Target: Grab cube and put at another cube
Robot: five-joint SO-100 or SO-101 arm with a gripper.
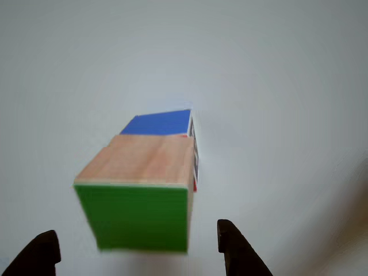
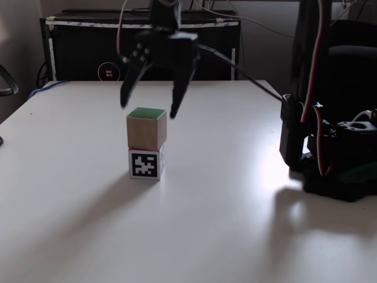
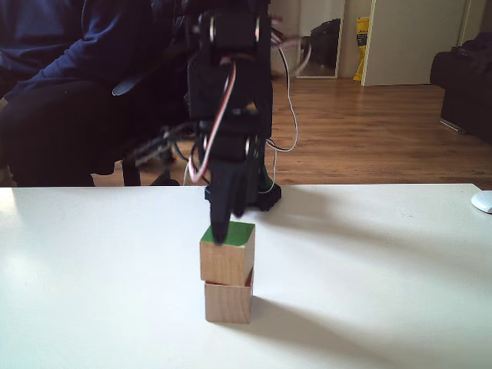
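Note:
The cube (image 2: pixel 146 128), light wood with a green top face, rests on another cube (image 2: pixel 145 164), whose black-and-white marker faces this fixed view. In the other view the cube (image 1: pixel 135 215) shows a green and a wood face, with the blue face of another cube (image 1: pixel 158 122) behind it. In the fixed view from the front, the cube (image 3: pixel 227 254) sits slightly turned on another cube (image 3: pixel 228 301). My gripper (image 2: pixel 149 108) is open just above the stack, one finger on each side and apart from the cube. It also shows as gripper (image 1: pixel 136 230) and gripper (image 3: pixel 221 237).
The arm's base (image 2: pixel 330 159) stands at the right of the white table (image 2: pixel 70 224). A black cabinet (image 2: pixel 76 53) lies behind the table. A person in dark clothes (image 3: pixel 61 92) sits beyond the far edge. A white object (image 3: pixel 483 201) lies at the table's right edge.

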